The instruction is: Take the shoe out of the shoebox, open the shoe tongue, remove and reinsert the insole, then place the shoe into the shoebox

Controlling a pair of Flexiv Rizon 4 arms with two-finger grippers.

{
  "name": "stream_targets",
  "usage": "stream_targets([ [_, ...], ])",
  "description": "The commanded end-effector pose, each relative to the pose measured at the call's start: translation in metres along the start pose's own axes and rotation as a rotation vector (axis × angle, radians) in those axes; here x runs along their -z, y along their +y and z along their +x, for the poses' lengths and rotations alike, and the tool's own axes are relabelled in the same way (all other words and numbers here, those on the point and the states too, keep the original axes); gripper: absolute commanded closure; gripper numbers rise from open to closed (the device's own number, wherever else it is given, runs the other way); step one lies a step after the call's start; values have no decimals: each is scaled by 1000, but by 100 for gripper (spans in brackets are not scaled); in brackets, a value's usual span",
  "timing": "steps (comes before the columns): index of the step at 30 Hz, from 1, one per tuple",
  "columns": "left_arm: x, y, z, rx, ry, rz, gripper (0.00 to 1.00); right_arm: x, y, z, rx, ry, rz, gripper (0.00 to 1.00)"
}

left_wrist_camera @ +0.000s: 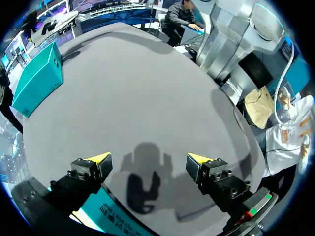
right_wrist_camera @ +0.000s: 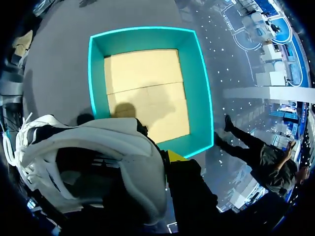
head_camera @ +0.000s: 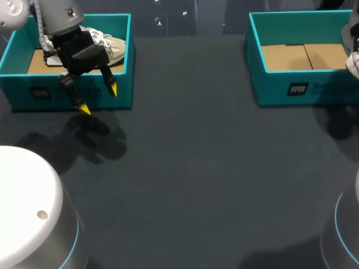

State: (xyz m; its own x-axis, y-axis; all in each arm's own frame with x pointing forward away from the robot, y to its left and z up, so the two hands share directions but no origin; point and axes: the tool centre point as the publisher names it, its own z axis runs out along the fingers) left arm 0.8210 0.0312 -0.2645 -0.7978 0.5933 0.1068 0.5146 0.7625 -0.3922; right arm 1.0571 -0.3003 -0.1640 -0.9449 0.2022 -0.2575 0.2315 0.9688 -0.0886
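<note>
White lace-up shoe over teal shoebox

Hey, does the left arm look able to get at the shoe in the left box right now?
Probably yes. The left tool is open and empty, right at the front wall of the box, which has no lid, and nothing lies over the shoe.

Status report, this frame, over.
Left gripper open at front wall of left box. Right gripper shut on shoe above right box. Another shoe in left box.
</note>
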Motion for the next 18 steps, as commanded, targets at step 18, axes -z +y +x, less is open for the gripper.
stream_targets([
  [18,0,0,0,-1,1,-2,0,-6,-10,3,-526,64,63,100],
])
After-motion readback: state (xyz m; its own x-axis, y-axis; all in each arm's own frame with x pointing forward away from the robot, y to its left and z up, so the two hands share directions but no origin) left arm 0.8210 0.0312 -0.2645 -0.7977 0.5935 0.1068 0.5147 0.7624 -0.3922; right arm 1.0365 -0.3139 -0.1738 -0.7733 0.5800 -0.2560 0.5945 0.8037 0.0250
